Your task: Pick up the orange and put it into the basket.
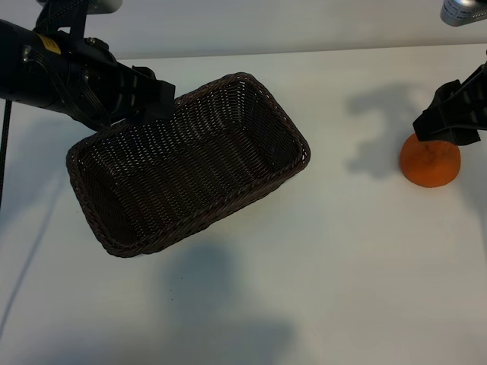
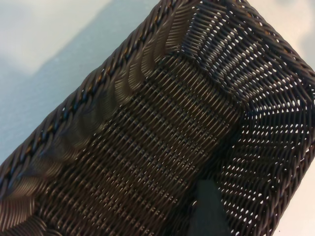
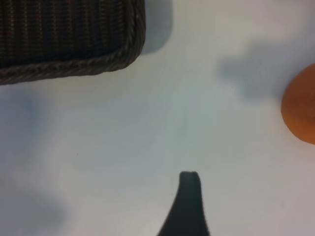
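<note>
The dark brown wicker basket (image 1: 190, 171) rests on the white table. My left gripper (image 1: 156, 97) hovers open above it. In the left wrist view one finger (image 2: 211, 209) shows above the basket; the other finger is hidden. The orange (image 1: 431, 163) sits on the table at the far right. My right gripper (image 1: 447, 129) hovers over its back edge, open and holding nothing. In the right wrist view the orange (image 3: 301, 105) lies off to one side of the one visible finger (image 3: 189, 196).
The white table (image 1: 342, 266) stretches between the basket and the orange. In the right wrist view a corner of the basket (image 3: 74, 44) shows, with bare table between it and the finger. A metal fitting (image 1: 464, 9) sits at the back right.
</note>
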`<state>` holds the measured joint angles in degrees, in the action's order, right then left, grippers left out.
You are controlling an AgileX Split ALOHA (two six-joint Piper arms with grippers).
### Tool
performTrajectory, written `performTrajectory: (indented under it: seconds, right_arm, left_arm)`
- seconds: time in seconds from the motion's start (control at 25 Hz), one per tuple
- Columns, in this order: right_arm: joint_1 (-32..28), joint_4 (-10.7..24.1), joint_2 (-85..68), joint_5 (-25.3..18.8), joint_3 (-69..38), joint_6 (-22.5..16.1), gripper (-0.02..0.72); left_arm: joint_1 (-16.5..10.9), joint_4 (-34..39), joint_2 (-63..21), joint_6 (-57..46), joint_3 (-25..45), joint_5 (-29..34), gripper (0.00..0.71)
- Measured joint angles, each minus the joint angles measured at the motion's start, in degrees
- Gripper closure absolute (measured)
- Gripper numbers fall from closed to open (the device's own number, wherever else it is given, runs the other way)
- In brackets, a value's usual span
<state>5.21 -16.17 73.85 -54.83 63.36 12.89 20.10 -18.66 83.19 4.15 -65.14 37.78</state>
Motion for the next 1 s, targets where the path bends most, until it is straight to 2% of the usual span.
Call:
performTrajectory:
  seconds: [0.52,0.8,1.0]
  right_arm:
    - [0.0,0.0,0.0,0.0,0.0,0.0,0.110]
    - [0.0,0.0,0.0,0.0,0.0,0.0,0.110]
    - [0.0,0.0,0.0,0.0,0.0,0.0,0.110]
  left_arm:
    - [0.0,0.1,0.0,0.4,0.0,-0.3,0.191]
    - [0.0,1.1,0.0,6.8,0.0,-11.9,0.191]
    - [0.0,1.2,0.0,7.5,0.0,-13.1,0.191]
